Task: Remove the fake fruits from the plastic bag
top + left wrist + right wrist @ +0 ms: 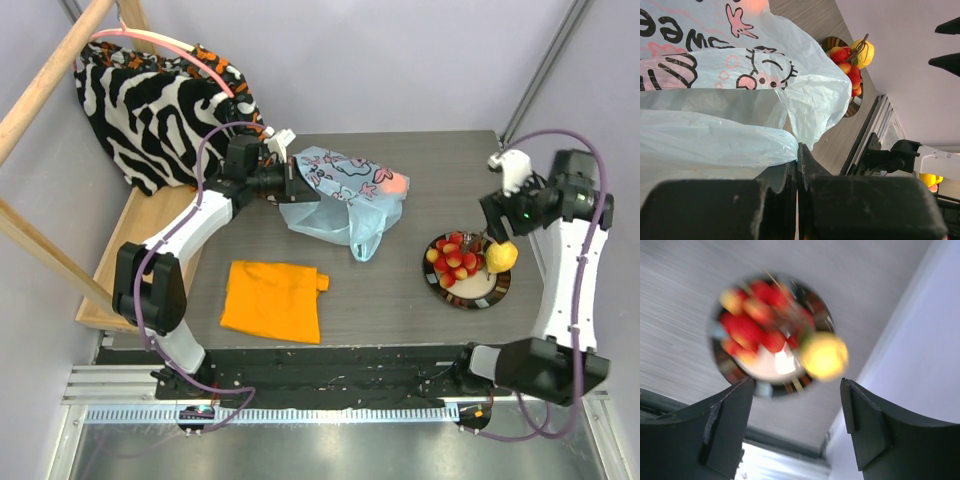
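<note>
The pale blue plastic bag (335, 200) with its pink cartoon print lies at the table's back middle, and it fills the left part of the left wrist view (740, 90). My left gripper (291, 181) is at the bag's left edge, shut on the film (799, 150). An orange-red fruit (397, 183) shows through the bag's right end. On a dark-rimmed plate (495, 293) at the right lie small round red-and-yellow fruits (455, 258) and a yellow lemon (502, 257). My right gripper (492, 232) hangs open above the plate with nothing between its fingers (797, 385). The lemon (825, 356) and small fruits are blurred below it.
An orange folded cloth (272, 300) lies at the front left of the table. A zebra-striped cloth (150, 105) hangs over a wooden frame (50, 75) at the back left. The purple wall is close on the right of the plate.
</note>
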`<control>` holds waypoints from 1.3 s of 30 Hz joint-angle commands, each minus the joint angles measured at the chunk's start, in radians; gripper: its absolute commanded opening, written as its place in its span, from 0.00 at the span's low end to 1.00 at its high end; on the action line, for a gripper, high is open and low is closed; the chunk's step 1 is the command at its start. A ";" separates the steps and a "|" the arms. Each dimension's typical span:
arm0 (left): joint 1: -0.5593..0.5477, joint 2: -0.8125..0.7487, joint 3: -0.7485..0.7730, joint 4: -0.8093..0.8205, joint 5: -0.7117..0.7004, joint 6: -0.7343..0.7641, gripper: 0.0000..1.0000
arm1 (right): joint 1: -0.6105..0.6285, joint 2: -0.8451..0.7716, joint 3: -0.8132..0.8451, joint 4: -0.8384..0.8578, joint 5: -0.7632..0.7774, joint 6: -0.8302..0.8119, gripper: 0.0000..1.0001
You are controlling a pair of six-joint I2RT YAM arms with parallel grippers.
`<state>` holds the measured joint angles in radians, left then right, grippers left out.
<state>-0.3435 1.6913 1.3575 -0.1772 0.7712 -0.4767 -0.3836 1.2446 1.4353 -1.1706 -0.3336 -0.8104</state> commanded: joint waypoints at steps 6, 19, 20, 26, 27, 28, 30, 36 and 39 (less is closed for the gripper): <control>0.006 -0.062 -0.015 0.051 -0.009 -0.109 0.00 | 0.644 0.208 0.155 0.277 -0.019 0.371 0.66; 0.006 -0.168 -0.063 0.088 -0.023 -0.180 0.00 | 0.874 0.616 0.349 0.468 -0.124 0.724 0.27; 0.006 -0.179 -0.066 0.087 -0.020 -0.177 0.00 | 0.884 0.630 0.349 0.474 -0.120 0.747 0.27; 0.006 -0.218 -0.063 0.067 0.054 -0.157 0.00 | 0.897 0.723 0.339 0.574 0.242 0.809 0.28; 0.006 -0.228 -0.049 0.047 0.065 -0.123 0.00 | 0.894 0.730 0.350 0.583 0.343 0.804 0.28; 0.006 -0.258 -0.035 -0.003 0.095 -0.072 0.00 | 0.882 0.736 0.364 0.595 0.507 0.794 0.27; 0.008 -0.338 -0.009 -0.112 0.132 -0.001 0.00 | 0.853 0.707 0.355 0.595 0.501 0.772 0.27; 0.009 -0.478 -0.133 -0.303 0.097 0.251 0.00 | 0.848 0.453 0.057 0.592 0.410 0.748 0.29; 0.009 -0.484 -0.217 -0.297 0.067 0.263 0.00 | 0.851 0.432 -0.007 0.582 0.354 0.741 0.29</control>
<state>-0.3416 1.1950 1.2488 -0.3763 0.8413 -0.3252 0.4473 1.7744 1.4979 -0.6079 0.0654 -0.0521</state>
